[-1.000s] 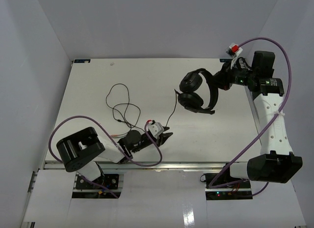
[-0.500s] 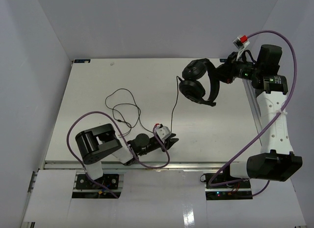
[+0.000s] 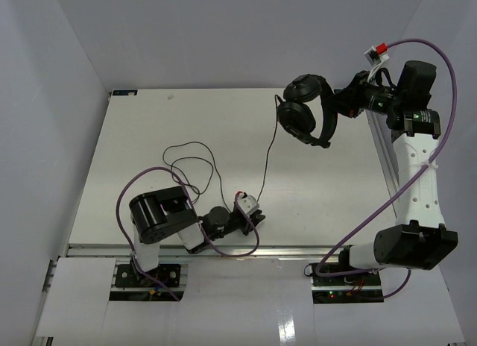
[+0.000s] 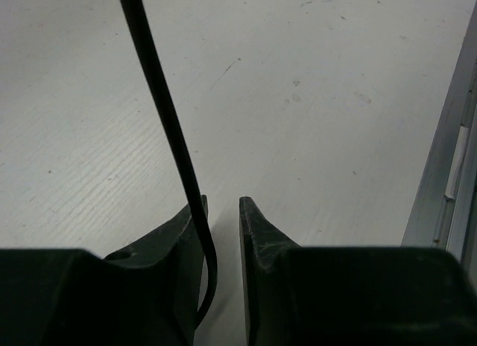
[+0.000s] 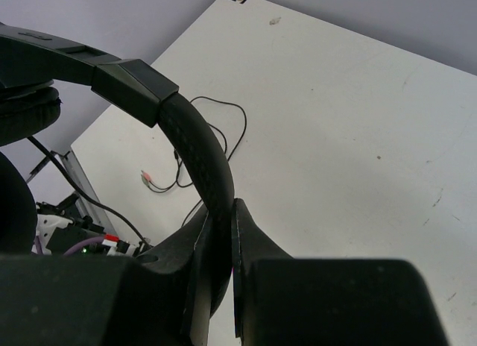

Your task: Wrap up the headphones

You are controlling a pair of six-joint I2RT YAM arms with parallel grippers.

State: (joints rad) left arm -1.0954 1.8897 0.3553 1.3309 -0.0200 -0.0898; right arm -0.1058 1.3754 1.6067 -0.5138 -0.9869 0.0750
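1. R gripper (image 3: 344, 107) clamped on headband of headphones (image 3: 305, 113), held up over far-right of bench (image 3: 149, 122).
2. L gripper (image 3: 257, 218) low nr front edge, jaws a slit apart; cable (image 4: 168, 115) runs thru, not pinched.

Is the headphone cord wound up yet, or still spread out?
Still spread out: the cable runs from the headphones down to the left gripper, then sprawls in loose loops on the table.
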